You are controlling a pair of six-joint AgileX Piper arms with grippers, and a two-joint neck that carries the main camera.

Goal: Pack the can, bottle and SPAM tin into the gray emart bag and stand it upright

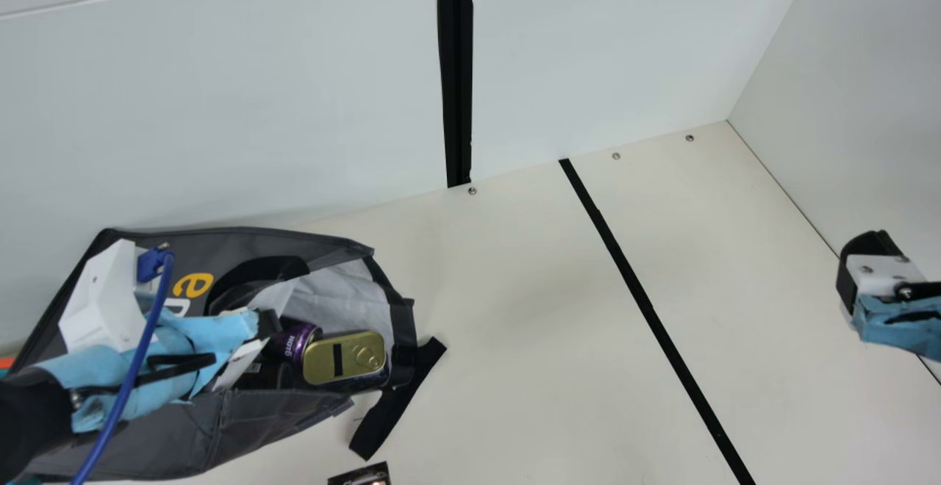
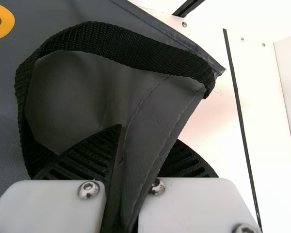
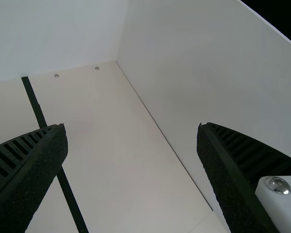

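Note:
The gray emart bag (image 1: 279, 422) lies on its side at the left of the main view, its mouth facing right. Inside the mouth are the purple can (image 1: 295, 342) and the gold-lidded SPAM tin (image 1: 344, 358); a dark object (image 1: 263, 375) beside them may be the bottle, though I cannot tell. My left gripper (image 1: 270, 327) is over the mouth. In the left wrist view the left gripper (image 2: 136, 160) is shut on a gray fabric edge of the bag (image 2: 157, 126), beside a black handle. My right gripper (image 1: 867, 273) is far right; in its wrist view the right gripper (image 3: 132, 145) stands open, holding nothing.
A black strap (image 1: 397, 404) lies on the table just right of the bag mouth. A small dark object (image 1: 362, 475) is at the near edge. Behind stands a white wall (image 1: 257, 103), with another panel (image 1: 867, 103) at the right. Black tape (image 1: 647, 301) crosses the table.

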